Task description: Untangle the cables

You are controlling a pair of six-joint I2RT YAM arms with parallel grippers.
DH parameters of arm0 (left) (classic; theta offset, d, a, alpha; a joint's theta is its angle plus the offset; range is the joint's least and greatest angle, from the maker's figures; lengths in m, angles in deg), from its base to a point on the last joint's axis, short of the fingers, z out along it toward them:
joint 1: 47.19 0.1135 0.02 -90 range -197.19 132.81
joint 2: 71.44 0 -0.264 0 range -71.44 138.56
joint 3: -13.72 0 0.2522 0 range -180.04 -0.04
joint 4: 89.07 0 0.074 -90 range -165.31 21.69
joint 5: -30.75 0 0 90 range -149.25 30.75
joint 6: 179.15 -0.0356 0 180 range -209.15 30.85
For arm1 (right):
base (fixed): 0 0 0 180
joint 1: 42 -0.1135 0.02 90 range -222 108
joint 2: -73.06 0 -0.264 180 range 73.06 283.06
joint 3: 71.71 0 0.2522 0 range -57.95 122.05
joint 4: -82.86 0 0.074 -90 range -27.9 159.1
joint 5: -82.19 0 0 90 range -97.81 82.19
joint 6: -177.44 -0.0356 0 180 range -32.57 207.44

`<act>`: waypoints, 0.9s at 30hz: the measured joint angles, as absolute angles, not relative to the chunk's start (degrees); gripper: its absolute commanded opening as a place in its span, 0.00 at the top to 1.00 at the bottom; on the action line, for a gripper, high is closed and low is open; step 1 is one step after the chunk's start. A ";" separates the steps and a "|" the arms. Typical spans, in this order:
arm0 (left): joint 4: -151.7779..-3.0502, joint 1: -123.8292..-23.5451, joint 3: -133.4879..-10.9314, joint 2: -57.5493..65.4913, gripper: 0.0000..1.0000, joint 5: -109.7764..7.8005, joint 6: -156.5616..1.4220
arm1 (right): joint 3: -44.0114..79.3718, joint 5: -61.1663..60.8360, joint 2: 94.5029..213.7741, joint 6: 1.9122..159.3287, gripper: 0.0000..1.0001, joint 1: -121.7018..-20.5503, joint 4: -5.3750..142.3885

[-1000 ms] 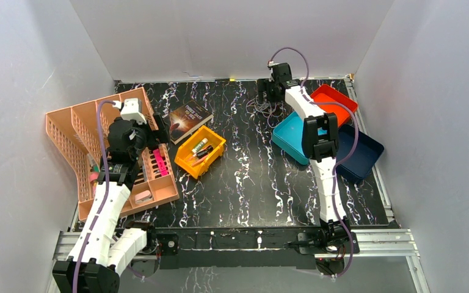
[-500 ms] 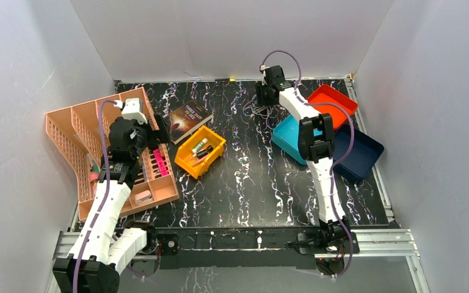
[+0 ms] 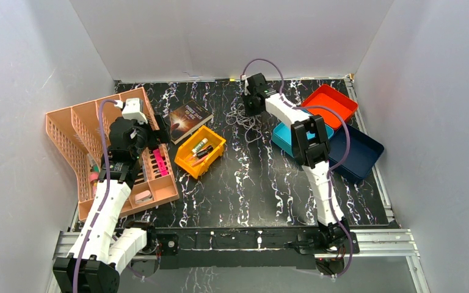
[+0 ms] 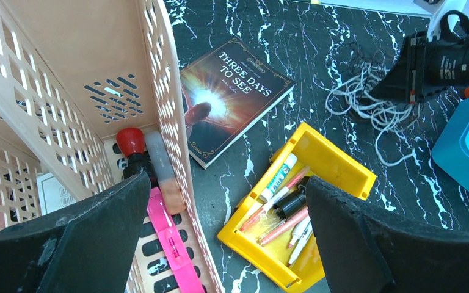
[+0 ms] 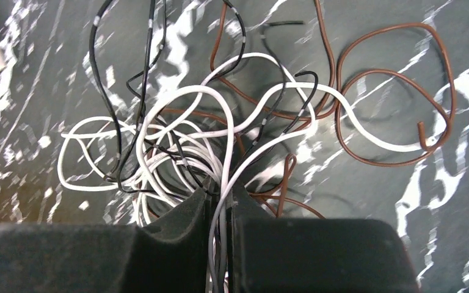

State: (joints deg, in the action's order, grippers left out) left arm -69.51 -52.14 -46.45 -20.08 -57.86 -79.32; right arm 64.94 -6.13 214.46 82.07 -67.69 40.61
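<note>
The cables (image 3: 245,119) lie in a tangled heap of white, black and brown strands at the back of the table, also seen in the left wrist view (image 4: 366,105). In the right wrist view the cables (image 5: 220,131) spread out in loops, brown ones to the right. My right gripper (image 5: 221,198) is shut on a few white strands that run down between its pads. From above, the right gripper (image 3: 249,108) sits at the heap's far edge. My left gripper (image 4: 229,186) hangs wide open and holds nothing, over the gap between basket and yellow bin, far from the cables.
A peach basket (image 3: 67,122) with pens stands at the left, under my left arm. A book (image 3: 189,117) and a yellow bin (image 3: 218,135) of markers lie left of the cables. Teal (image 3: 284,137), orange (image 3: 336,97) and navy (image 3: 363,155) trays sit to the right.
My right gripper has closed on the white strands and moved left along the back of the table, dragging the heap with it. The left arm has not moved.
</note>
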 measured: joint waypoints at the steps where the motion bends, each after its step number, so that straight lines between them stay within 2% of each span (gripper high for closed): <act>1: -69.51 -52.14 -46.45 -20.08 0.02 -57.84 -79.32 | 63.65 -6.18 213.46 81.76 0.87 -68.30 40.41; 12: -69.49 -52.14 -46.45 -19.89 0.02 -57.88 -79.32 | 40.04 -9.28 194.20 78.35 0.94 -74.31 40.11; 21: -69.44 -52.12 -46.45 -19.75 0.02 -58.21 -79.30 | 18.32 -11.93 173.87 75.45 0.94 -76.15 40.94; 27: -69.44 -51.88 -46.45 -19.67 0.02 -58.21 -79.30 | 8.96 -9.94 163.05 75.34 0.91 -78.47 41.14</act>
